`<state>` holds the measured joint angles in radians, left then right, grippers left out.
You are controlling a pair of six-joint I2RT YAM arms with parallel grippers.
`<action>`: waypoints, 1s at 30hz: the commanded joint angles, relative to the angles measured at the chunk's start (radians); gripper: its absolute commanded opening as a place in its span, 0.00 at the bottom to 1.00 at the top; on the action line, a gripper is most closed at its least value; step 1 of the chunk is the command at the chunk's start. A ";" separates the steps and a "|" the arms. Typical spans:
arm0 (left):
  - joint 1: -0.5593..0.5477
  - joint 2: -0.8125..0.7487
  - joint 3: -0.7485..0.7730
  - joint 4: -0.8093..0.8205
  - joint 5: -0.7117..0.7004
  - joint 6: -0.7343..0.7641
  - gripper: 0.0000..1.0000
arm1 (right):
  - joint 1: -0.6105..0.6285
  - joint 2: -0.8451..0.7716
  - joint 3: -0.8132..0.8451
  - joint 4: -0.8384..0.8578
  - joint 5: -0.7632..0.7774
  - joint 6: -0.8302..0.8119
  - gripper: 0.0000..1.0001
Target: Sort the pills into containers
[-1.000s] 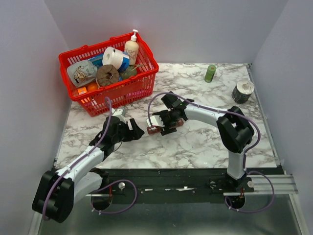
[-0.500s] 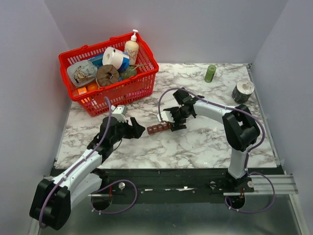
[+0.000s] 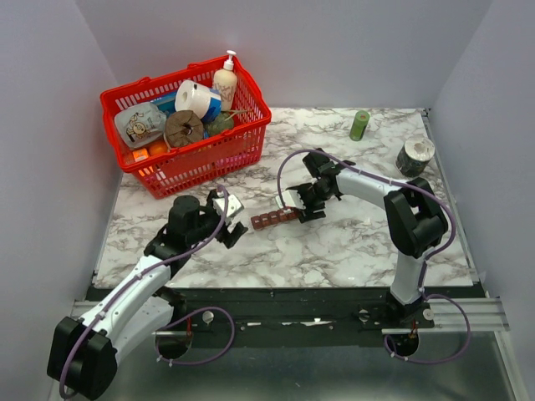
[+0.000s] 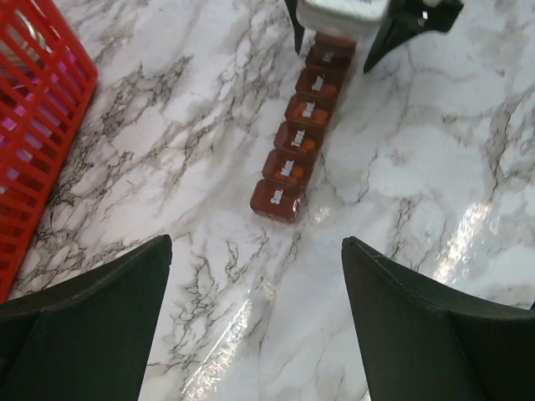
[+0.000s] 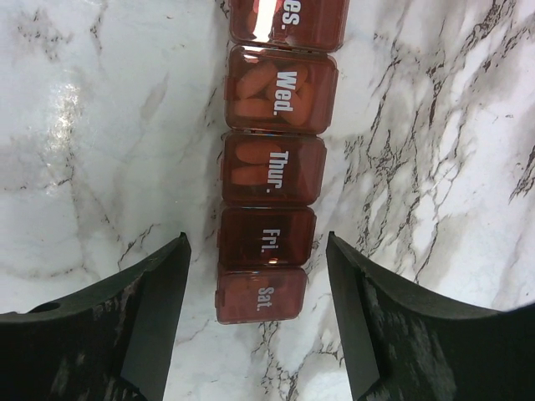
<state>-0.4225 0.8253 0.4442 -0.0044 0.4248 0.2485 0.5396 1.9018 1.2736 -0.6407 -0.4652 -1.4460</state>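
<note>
Midway between the tabletop's side edges, nearer its near edge: weekly pill organizer (image 3: 274,219), lids apparently shut, orange pills under Wed. and Thur.
- Right gripper (image 3: 301,205): spread wide, empty, straddling the Sat. end.
- Left gripper (image 3: 233,220): spread, empty, near the Sun. end.
- Recommended: pin one end before prising any lid.

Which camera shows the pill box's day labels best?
The right wrist view: the pill box sits close, with Wed., Thur., Fri. and Sat. readable. The left wrist view shows most of it, labels small; the top view shows only a tiny red-brown strip.
</note>
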 commanded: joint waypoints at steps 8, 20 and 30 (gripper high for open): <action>-0.035 0.171 -0.013 0.054 0.092 0.357 0.88 | 0.013 0.034 0.027 -0.045 -0.003 -0.022 0.65; -0.133 0.362 0.011 0.076 0.077 0.540 0.82 | 0.019 0.028 0.010 -0.008 0.014 0.010 0.46; -0.154 0.488 0.070 0.123 0.029 0.549 0.79 | 0.019 0.011 -0.006 0.015 0.007 0.041 0.40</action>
<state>-0.5655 1.2793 0.4637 0.0826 0.4553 0.7643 0.5507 1.9152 1.2881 -0.6445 -0.4599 -1.4223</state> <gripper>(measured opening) 0.784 0.507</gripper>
